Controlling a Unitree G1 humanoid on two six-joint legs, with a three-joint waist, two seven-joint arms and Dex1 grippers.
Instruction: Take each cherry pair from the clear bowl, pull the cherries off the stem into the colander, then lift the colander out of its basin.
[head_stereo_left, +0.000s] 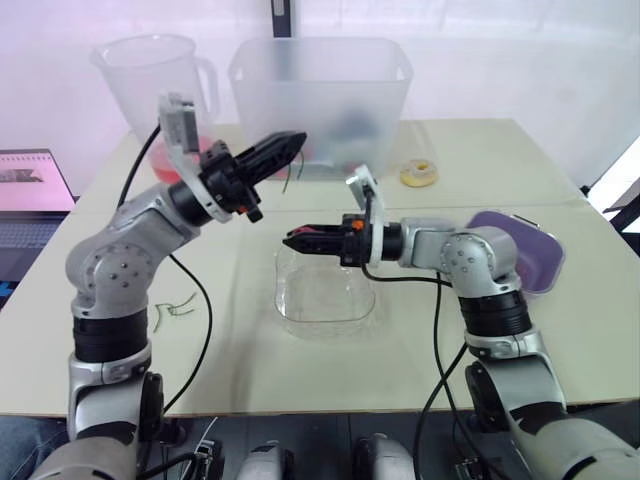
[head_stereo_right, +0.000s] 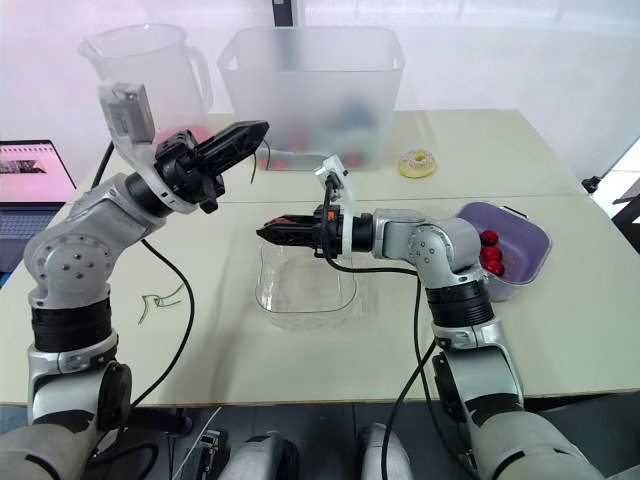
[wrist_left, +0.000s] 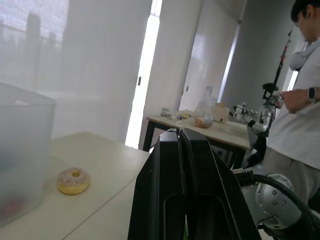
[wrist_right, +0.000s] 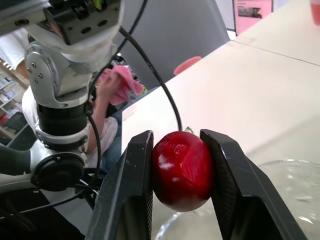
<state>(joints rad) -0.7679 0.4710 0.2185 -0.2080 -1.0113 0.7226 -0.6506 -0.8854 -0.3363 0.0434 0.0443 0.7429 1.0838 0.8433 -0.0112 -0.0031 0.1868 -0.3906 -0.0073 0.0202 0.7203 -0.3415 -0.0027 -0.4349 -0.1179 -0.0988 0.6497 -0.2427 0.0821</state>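
Over the clear bowl at the table's middle, my right gripper is shut on a red cherry, which sits squeezed between its two fingers. My left gripper is raised higher and to the left of it, fingers pressed together on a thin dark stem that dangles from the tip. The two grippers are apart. The purple colander stands at the right with several red cherries in it. The bowl looks bare of cherries.
A large translucent tub and a clear pitcher stand at the back. A donut lies beside the tub. Green stems lie on the table at the left. A laptop sits far left. A person stands beyond the table.
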